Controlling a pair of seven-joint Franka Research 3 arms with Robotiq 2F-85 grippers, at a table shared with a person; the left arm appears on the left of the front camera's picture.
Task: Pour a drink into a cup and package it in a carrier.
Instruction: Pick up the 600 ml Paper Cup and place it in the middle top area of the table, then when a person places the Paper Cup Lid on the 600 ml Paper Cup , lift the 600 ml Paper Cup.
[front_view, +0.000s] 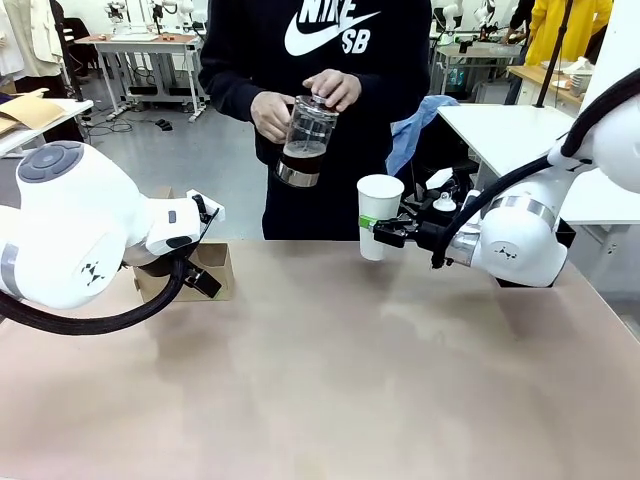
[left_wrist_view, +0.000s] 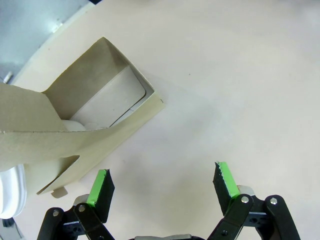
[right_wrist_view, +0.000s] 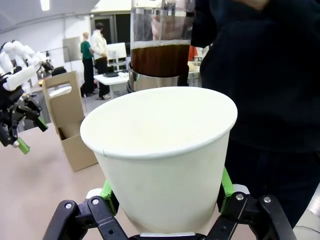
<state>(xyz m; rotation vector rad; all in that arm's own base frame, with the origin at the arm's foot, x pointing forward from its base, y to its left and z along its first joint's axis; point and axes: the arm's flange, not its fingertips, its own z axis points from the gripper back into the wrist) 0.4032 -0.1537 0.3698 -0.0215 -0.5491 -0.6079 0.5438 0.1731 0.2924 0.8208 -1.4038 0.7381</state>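
Table: flat matte top, pale pinkish tan, spans the full width of the front view. Faint lighter smudges right of centre.

Sitting directly on it: carrier, brown cardboard, on the left side near the far edge, partly hidden behind the left arm.

Left wrist view, looking down: carrier base flat on the table, one corner pointing onto bare tabletop, open-topped compartment showing. The table edge runs just beyond it, with grey floor past that.

Right wrist view: carrier stands upright on the table, its handle tab with a cut-out rising above the low box.
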